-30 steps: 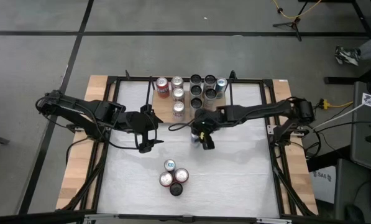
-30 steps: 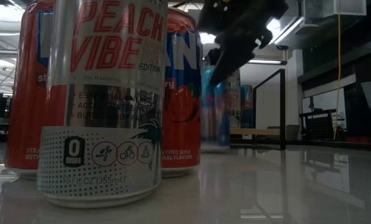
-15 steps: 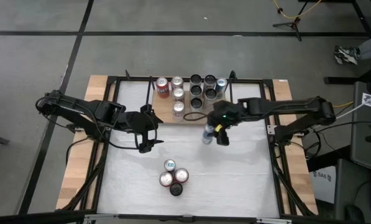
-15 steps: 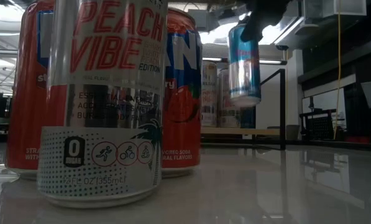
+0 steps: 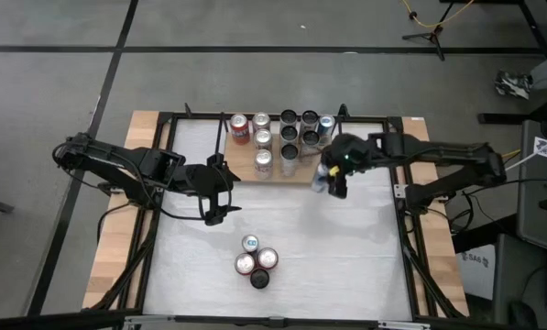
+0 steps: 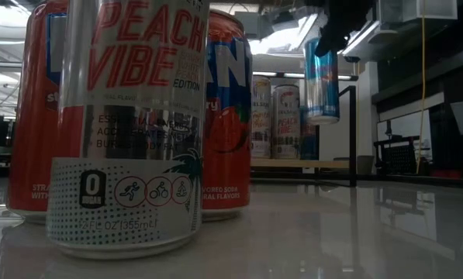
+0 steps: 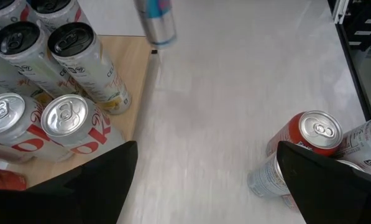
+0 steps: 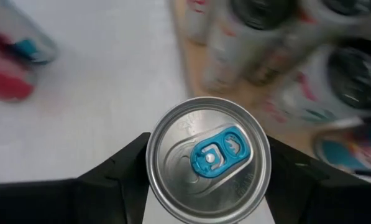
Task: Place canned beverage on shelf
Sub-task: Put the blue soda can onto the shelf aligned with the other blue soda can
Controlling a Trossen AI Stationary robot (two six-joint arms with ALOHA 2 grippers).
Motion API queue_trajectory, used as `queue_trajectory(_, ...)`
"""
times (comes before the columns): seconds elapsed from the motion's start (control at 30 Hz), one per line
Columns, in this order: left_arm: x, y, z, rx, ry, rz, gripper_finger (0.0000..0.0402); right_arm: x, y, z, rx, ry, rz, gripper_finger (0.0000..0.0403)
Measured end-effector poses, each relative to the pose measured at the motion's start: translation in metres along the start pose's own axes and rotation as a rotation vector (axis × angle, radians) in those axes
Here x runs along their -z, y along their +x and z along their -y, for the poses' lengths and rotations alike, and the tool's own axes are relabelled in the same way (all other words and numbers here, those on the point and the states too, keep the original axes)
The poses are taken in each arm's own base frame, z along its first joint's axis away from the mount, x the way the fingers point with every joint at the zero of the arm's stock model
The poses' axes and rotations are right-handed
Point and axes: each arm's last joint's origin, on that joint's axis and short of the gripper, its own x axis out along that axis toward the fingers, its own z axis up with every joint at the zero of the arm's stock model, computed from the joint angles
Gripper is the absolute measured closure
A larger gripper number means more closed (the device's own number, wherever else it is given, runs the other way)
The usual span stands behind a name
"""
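Your right pincer point(image 5: 333, 176), clamped on a blue can point(image 6: 322, 81), has swung up-frame to the shelf point(image 5: 244, 168) edge; placement nears. Left pincer point(image 5: 220, 191) waits, fingers apart.

We see a grey floor point(image 5: 255, 73) crossed by dark lines around the white table point(image 5: 346, 247). A tripod's legs point(image 5: 435, 35) and a yellow cable point(image 5: 429, 14) lie beyond it, and ceiling lights point(image 6: 281, 39) glow in the room behind.
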Motion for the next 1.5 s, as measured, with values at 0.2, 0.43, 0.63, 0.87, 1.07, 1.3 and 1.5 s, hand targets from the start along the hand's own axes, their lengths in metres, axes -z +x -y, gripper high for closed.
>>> queue_trajectory(0.2,0.000,0.000,0.000,0.000,0.000,0.000,0.0024,0.006,-0.005,0.023,0.058,0.062,-0.034,0.0164)
queue_trajectory(0.43,0.000,0.000,0.000,0.000,0.000,0.000,0.0024,0.007,-0.005,0.045,0.108,0.064,-0.037,0.0164)
queue_trajectory(0.63,0.000,0.000,0.000,0.000,0.000,0.000,0.0024,0.008,-0.006,0.059,0.143,0.080,-0.041,0.0164)
queue_trajectory(0.87,0.000,0.000,0.000,0.000,0.000,0.000,0.0024,0.006,-0.005,0.074,0.181,0.075,-0.015,0.0164)
queue_trajectory(1.07,0.000,0.000,0.000,0.000,0.000,0.000,0.0024,0.013,0.006,0.083,0.196,0.077,-0.024,0.0164)
queue_trajectory(1.3,0.000,0.000,0.000,0.000,0.000,0.000,0.0024,0.024,0.020,0.087,0.206,0.088,-0.043,0.0164)
queue_trajectory(1.5,0.000,0.000,0.000,0.000,0.000,0.000,0.0024,0.025,0.025,0.088,0.218,0.048,-0.024,0.0164)
